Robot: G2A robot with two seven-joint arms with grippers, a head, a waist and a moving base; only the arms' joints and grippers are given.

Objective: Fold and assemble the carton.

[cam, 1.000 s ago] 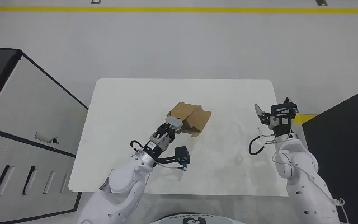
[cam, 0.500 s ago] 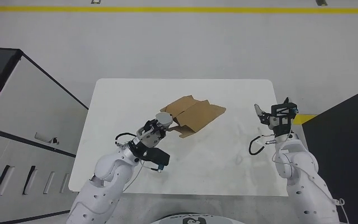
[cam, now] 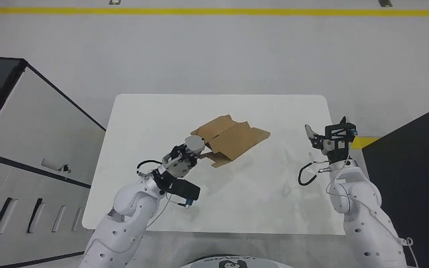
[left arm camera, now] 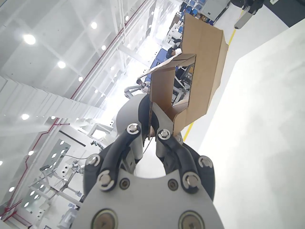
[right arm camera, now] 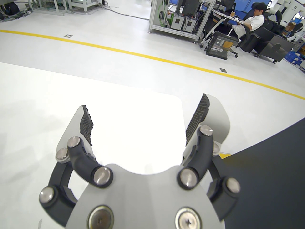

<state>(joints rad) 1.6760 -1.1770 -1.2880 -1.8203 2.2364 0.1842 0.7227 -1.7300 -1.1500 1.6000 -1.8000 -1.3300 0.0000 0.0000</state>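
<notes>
Carton: the brown carton (cam: 231, 137) is held up above the middle of the table, not yet a box, with its creased panels spread out and partly raised.
Carton's form: in the left wrist view the panels stand at angles to one another with a gap showing between them, so the sleeve looks half opened rather than squared up.
Left gripper: the left gripper (cam: 194, 149) is clenched on the thin edge of one flap at the carton's near-left end, one finger on each face of the board.
Reason for that hold: pinching an end flap probably lets the arm pull or swing the blank so that the creases open. Gripping the body would likely press them flat again.
Right gripper: the right gripper (cam: 326, 128) hangs released and empty over the table's right edge, well apart from the carton. It seems parked there to leave the working arm room.
Table: the white table (cam: 281, 194) is clear of the carton's far end, which gives the held end nothing to lever against.
Step in hand: judged as opening the flat blank, early in the task.
Risk: held at one edge only, the board could twist or slip out of the pinch.
</notes>
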